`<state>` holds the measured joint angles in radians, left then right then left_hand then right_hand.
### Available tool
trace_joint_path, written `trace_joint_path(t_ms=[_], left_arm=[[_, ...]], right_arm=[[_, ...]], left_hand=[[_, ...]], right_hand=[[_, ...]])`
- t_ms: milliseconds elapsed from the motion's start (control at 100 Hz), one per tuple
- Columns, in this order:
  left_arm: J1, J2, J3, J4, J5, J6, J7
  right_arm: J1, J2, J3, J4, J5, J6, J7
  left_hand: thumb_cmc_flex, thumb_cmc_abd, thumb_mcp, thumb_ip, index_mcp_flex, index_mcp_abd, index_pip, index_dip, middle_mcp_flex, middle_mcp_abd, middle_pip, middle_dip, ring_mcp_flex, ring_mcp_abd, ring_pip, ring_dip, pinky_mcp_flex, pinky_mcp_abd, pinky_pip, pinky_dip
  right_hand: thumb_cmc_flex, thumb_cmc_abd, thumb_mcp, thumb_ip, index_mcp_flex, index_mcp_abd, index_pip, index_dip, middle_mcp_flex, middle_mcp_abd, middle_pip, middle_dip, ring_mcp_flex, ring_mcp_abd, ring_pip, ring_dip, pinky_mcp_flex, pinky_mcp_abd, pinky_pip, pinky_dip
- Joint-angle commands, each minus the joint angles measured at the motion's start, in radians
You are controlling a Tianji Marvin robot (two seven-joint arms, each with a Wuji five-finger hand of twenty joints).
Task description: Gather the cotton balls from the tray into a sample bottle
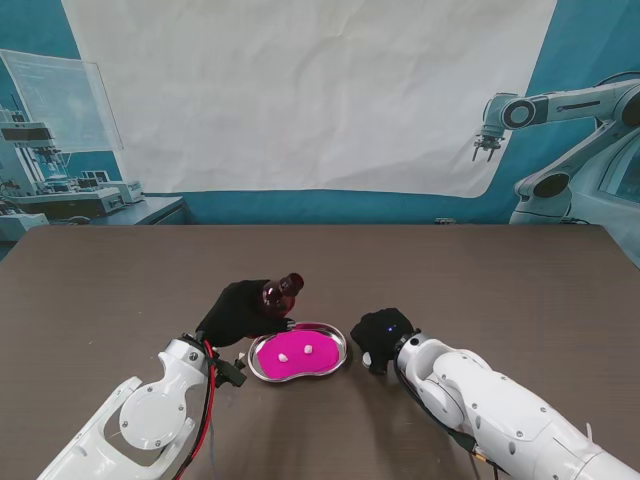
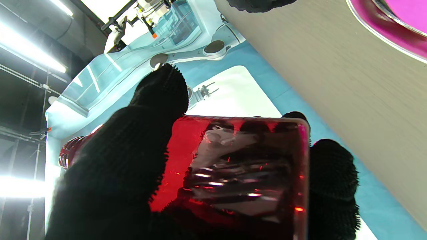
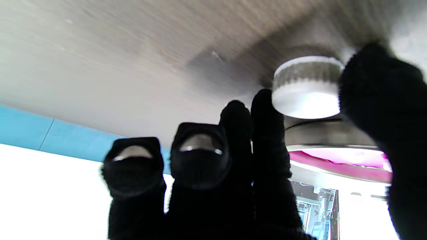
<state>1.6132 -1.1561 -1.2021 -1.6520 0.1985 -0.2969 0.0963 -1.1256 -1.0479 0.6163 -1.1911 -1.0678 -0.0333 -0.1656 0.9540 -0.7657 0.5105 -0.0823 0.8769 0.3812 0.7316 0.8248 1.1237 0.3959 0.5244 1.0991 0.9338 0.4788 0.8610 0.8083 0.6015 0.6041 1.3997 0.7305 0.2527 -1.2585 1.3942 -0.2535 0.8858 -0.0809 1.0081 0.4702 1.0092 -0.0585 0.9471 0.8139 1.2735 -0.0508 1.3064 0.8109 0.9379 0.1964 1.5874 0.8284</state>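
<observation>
A kidney-shaped metal tray (image 1: 338, 336) with a pink lining lies near me at the table's middle. Two cotton balls (image 1: 284, 356) (image 1: 308, 349) rest in it. My left hand (image 1: 238, 310), in a black glove, is shut on a red sample bottle (image 1: 282, 293), held tilted just above the tray's left far edge with its uncapped neck pointing up and away. The left wrist view shows the bottle (image 2: 240, 173) filling the hand (image 2: 126, 160). My right hand (image 1: 382, 335) sits at the tray's right end, thumb and forefinger pinching a white ribbed cap (image 3: 305, 88) that is against the table.
The dark wood table (image 1: 450, 280) stretches wide around the tray. A white sheet and a printed lab backdrop stand behind its far edge. The tray rim (image 3: 327, 136) lies close beside the cap.
</observation>
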Motion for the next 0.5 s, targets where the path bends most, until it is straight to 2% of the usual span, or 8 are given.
trace_joint_path(t_ms=[0, 200, 300, 400, 490], left_arm=[[0.003, -0.001, -0.001, -0.003, -0.003, 0.002, -0.019], [0.002, -0.002, 0.001, -0.002, -0.003, 0.004, -0.017], [0.004, -0.002, 0.001, -0.002, -0.002, 0.005, -0.016], [0.003, -0.003, 0.002, -0.002, -0.003, 0.004, -0.014], [0.002, -0.004, 0.004, -0.001, -0.005, 0.003, -0.012]], right_arm=[[-0.015, 0.007, 0.001, -0.003, -0.015, -0.006, 0.022], [-0.048, 0.009, 0.066, -0.051, -0.031, -0.013, 0.044], [-0.068, 0.005, 0.107, -0.081, -0.032, -0.006, 0.046], [-0.085, -0.005, 0.141, -0.109, -0.027, 0.014, 0.024], [-0.095, -0.020, 0.162, -0.130, 0.004, 0.017, -0.015]], left_hand=[[0.279, 0.462, 0.361, 0.012, 0.157, -0.111, 0.182, 0.018, 0.069, -0.018, 0.022, 0.018, 0.053, 0.038, 0.124, 0.049, -0.017, -0.088, 0.082, 0.038], [0.279, 0.463, 0.361, 0.012, 0.157, -0.111, 0.183, 0.018, 0.069, -0.017, 0.021, 0.017, 0.053, 0.039, 0.124, 0.048, -0.017, -0.088, 0.082, 0.038], [0.279, 0.463, 0.361, 0.012, 0.157, -0.110, 0.182, 0.018, 0.069, -0.018, 0.022, 0.017, 0.053, 0.037, 0.124, 0.049, -0.017, -0.088, 0.082, 0.038], [0.279, 0.463, 0.361, 0.012, 0.157, -0.113, 0.183, 0.018, 0.069, -0.018, 0.022, 0.017, 0.052, 0.037, 0.124, 0.049, -0.017, -0.088, 0.082, 0.038], [0.279, 0.462, 0.361, 0.012, 0.157, -0.111, 0.183, 0.018, 0.070, -0.019, 0.023, 0.018, 0.053, 0.037, 0.125, 0.049, -0.017, -0.088, 0.082, 0.038]], right_hand=[[-0.046, -0.053, 0.006, -0.008, -0.033, 0.044, -0.055, -0.006, -0.036, 0.006, 0.012, -0.004, 0.046, -0.015, -0.010, -0.014, -0.009, -0.029, 0.002, 0.013], [-0.134, 0.009, -0.020, -0.013, -0.111, 0.078, -0.180, -0.074, -0.091, -0.001, -0.003, -0.018, 0.042, -0.001, -0.057, -0.029, -0.043, -0.030, -0.010, 0.023], [-0.179, 0.134, -0.063, -0.006, -0.159, 0.076, -0.218, -0.105, -0.105, -0.009, -0.004, -0.025, 0.028, 0.004, -0.064, -0.025, -0.057, -0.032, -0.016, 0.028], [-0.167, 0.255, -0.106, 0.012, -0.190, 0.056, -0.218, -0.121, -0.097, -0.011, 0.003, -0.032, 0.028, 0.010, -0.066, -0.025, -0.057, -0.037, -0.012, 0.030], [-0.129, 0.268, -0.101, 0.020, -0.176, 0.024, -0.206, -0.122, -0.062, -0.011, 0.011, -0.036, 0.044, 0.015, -0.060, -0.026, -0.038, -0.029, -0.001, 0.029]])
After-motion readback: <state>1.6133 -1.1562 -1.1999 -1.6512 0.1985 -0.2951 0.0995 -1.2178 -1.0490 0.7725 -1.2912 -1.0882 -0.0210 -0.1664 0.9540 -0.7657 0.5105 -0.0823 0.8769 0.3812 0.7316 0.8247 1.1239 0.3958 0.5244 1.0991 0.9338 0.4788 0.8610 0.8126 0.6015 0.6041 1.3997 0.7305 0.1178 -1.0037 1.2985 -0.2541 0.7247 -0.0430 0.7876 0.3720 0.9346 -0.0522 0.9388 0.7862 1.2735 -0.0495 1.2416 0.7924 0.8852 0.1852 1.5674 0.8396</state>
